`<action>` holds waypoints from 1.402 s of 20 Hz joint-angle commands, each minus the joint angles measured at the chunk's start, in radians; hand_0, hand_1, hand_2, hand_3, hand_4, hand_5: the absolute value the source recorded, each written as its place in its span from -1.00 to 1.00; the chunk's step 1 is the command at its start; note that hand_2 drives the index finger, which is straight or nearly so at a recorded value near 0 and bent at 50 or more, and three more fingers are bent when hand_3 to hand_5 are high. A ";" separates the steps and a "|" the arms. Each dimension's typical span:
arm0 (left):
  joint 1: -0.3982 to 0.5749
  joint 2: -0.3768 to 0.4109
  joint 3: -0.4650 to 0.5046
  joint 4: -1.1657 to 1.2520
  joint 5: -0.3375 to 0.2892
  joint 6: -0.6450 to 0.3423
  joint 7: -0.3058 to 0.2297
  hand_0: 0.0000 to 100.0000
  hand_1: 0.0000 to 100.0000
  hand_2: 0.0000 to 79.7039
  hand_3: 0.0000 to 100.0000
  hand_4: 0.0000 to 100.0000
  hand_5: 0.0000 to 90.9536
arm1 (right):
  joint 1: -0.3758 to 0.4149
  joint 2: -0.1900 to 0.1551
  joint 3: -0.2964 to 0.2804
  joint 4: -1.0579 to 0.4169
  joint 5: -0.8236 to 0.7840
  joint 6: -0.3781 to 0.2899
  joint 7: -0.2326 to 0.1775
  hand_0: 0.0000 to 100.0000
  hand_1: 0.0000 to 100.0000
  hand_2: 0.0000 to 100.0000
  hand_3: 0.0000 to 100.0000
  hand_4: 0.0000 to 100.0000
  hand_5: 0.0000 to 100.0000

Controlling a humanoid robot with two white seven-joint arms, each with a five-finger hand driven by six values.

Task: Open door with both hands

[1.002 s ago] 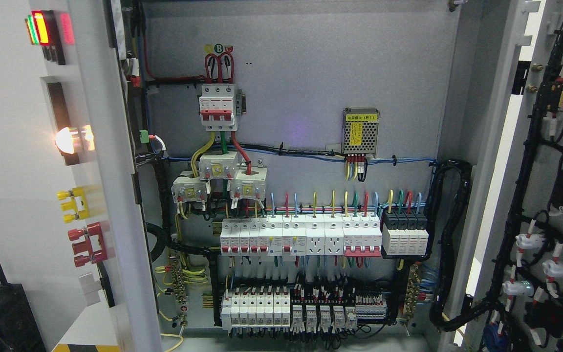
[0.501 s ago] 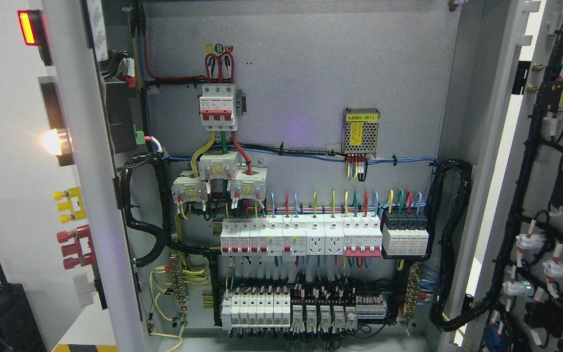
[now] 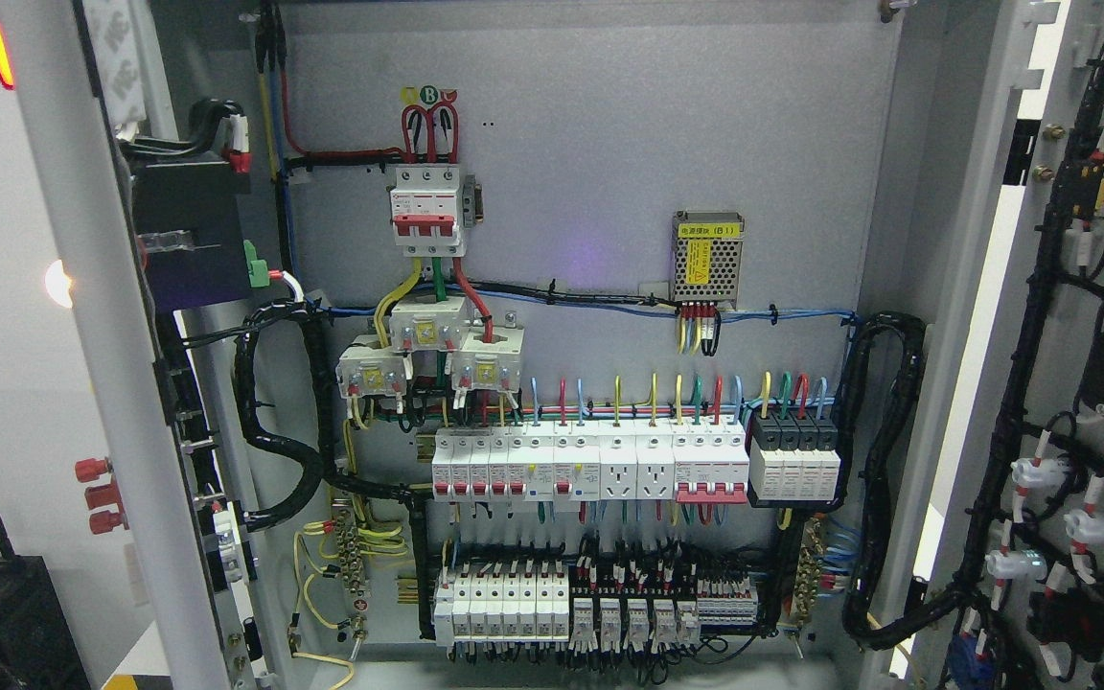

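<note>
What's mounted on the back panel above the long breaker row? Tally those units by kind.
Red-handled breaker: 1
White blocks with yellow labels: 3
Mesh-covered power supply: 1
Total: 5

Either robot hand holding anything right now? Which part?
Cannot tell: neither robot hand is in view. Both the left door and the right door stand open, with nothing visibly gripping them.
</note>
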 commanded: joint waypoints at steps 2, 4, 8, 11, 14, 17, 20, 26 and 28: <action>0.000 -0.026 -0.016 0.000 0.000 0.007 0.001 -1.00 -1.00 -1.00 -1.00 -1.00 -1.00 | -0.017 0.029 0.037 0.002 0.015 0.001 0.002 -0.24 -1.00 -1.00 -1.00 -1.00 -1.00; 0.000 -0.026 -0.015 0.000 0.000 0.007 0.001 -1.00 -1.00 -1.00 -1.00 -1.00 -1.00 | -0.018 0.040 0.039 0.005 0.036 0.001 0.002 -0.24 -1.00 -1.00 -1.00 -1.00 -1.00; 0.000 -0.026 -0.015 0.000 0.000 0.005 0.001 -1.00 -1.00 -1.00 -1.00 -1.00 -1.00 | -0.018 0.057 0.055 0.007 0.050 0.001 0.000 -0.24 -1.00 -1.00 -1.00 -1.00 -1.00; 0.000 -0.026 -0.015 0.000 0.000 0.005 0.001 -1.00 -1.00 -1.00 -1.00 -1.00 -1.00 | -0.020 0.071 0.062 0.007 0.073 0.001 0.000 -0.24 -1.00 -1.00 -1.00 -1.00 -1.00; 0.000 -0.026 -0.015 0.000 0.000 0.005 0.001 -1.00 -1.00 -1.00 -1.00 -1.00 -1.00 | -0.020 0.077 0.069 0.008 0.073 0.001 0.000 -0.24 -1.00 -1.00 -1.00 -1.00 -1.00; 0.000 -0.026 -0.013 0.000 0.000 0.007 0.003 -1.00 -1.00 -1.00 -1.00 -1.00 -1.00 | -0.024 0.078 0.083 0.010 0.076 0.002 0.000 -0.24 -1.00 -1.00 -1.00 -1.00 -1.00; 0.000 -0.025 -0.013 0.003 0.000 0.007 0.001 -1.00 -1.00 -1.00 -1.00 -1.00 -1.00 | -0.035 0.092 0.082 0.012 0.092 0.022 0.000 -0.24 -1.00 -1.00 -1.00 -1.00 -1.00; -0.002 -0.025 -0.015 0.000 0.000 0.007 0.001 -1.00 -1.00 -1.00 -1.00 -1.00 -1.00 | -0.037 0.092 0.083 0.012 0.093 0.025 0.000 -0.24 -1.00 -1.00 -1.00 -1.00 -1.00; -0.002 -0.025 -0.013 0.000 0.002 0.007 0.001 -1.00 -1.00 -1.00 -1.00 -1.00 -1.00 | -0.037 0.092 0.083 0.012 0.095 0.025 0.000 -0.24 -1.00 -1.00 -1.00 -1.00 -1.00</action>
